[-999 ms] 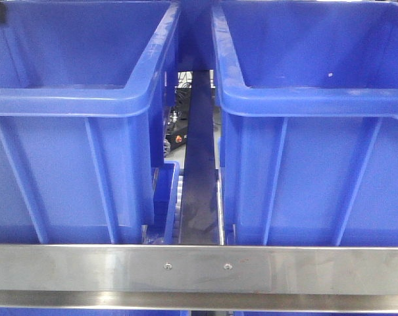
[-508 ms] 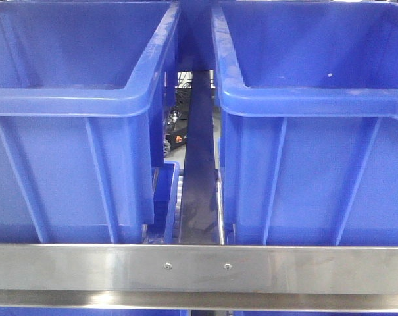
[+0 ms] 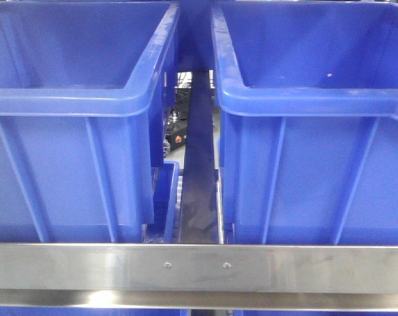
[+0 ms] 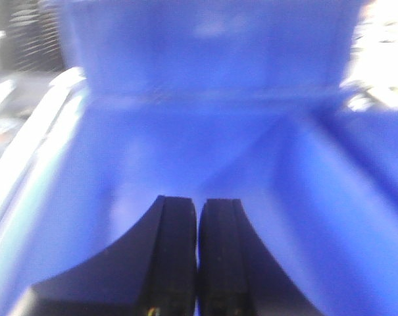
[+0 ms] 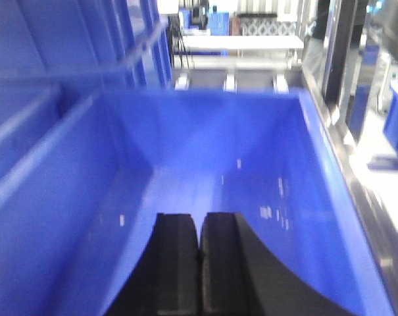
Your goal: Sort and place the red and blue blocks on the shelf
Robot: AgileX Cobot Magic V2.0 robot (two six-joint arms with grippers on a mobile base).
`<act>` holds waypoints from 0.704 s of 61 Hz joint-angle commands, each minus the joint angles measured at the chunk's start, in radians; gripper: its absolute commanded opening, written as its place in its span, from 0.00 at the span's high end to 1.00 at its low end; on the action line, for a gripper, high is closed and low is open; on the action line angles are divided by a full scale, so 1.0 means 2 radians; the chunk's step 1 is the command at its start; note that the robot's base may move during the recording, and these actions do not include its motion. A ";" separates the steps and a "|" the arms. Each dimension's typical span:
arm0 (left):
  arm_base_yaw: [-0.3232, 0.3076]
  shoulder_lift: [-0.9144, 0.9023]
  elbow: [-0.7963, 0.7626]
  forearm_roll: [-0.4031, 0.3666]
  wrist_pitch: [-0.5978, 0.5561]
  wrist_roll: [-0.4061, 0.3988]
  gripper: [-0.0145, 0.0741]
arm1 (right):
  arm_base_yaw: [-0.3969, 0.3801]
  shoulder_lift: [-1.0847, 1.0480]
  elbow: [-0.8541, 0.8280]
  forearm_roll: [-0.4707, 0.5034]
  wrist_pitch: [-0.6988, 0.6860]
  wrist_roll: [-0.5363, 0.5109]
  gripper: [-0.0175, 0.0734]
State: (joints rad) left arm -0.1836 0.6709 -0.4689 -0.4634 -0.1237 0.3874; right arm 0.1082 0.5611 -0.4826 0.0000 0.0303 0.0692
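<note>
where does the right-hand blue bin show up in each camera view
Front view: right blue bin fills the right half, behind the shelf rail.
Left wrist view: cannot tell; a blurred blue bin interior.
Right wrist view: probably the bin interior below the shut right gripper.
Shared landmark: blue bin walls.

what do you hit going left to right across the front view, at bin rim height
left bin → small blue bin low in the gap → dark centre strip → right bin. The steel rail spans the whole width below.
</note>
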 commanded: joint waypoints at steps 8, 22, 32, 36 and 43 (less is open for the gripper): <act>0.033 -0.093 0.052 -0.006 -0.029 0.001 0.70 | -0.003 -0.059 0.047 0.000 -0.064 -0.003 0.75; 0.035 -0.192 0.105 -0.006 -0.009 0.002 0.70 | -0.003 -0.136 0.101 0.013 -0.047 -0.003 0.75; 0.035 -0.217 0.112 -0.005 -0.006 0.006 0.70 | -0.003 -0.160 0.108 0.013 -0.045 -0.003 0.75; 0.035 -0.217 0.112 -0.005 -0.011 0.006 0.70 | -0.003 -0.160 0.108 0.013 -0.058 -0.003 0.75; 0.035 -0.217 0.112 -0.005 -0.011 0.006 0.70 | -0.003 -0.160 0.108 0.013 -0.067 -0.003 0.75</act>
State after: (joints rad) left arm -0.1139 0.2302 -0.2172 -0.4721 -0.0646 0.3951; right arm 0.1082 0.2337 -0.2375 0.0228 0.0000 0.0692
